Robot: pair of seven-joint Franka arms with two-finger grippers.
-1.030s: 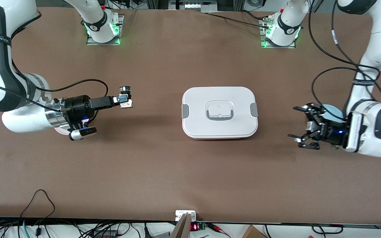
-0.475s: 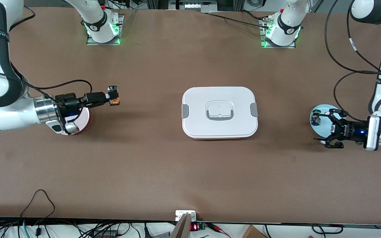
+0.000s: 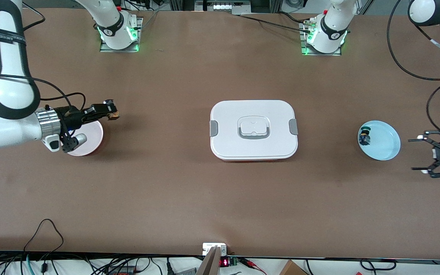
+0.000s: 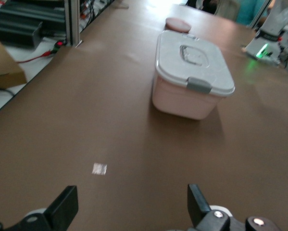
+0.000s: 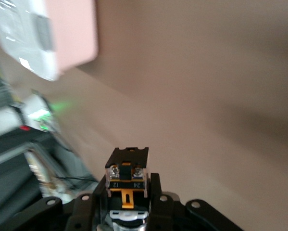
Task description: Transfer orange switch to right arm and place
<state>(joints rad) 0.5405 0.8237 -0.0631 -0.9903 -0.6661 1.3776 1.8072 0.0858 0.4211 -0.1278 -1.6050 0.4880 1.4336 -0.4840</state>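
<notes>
The orange switch (image 3: 111,112), a small black cylinder with an orange-brown block, is held in my right gripper (image 3: 109,111), which is shut on it in the air just past the rim of a pink plate (image 3: 90,137). In the right wrist view the switch (image 5: 127,179) sits between the gripper (image 5: 128,192) fingers. My left gripper (image 3: 425,155) is open and empty, beside a light blue plate (image 3: 386,147) at the left arm's end of the table. In the left wrist view the open fingers (image 4: 62,208) frame bare table.
A white lidded box (image 3: 253,129) stands in the middle of the table and shows in the left wrist view (image 4: 192,72). A similar black part with a green cap (image 3: 364,137) lies in the light blue plate. Cables run along the edge nearest the front camera.
My right gripper has carried the switch away from the box toward the pink plate. My left gripper has drawn back off the blue plate toward the table's end, uncovering it.
</notes>
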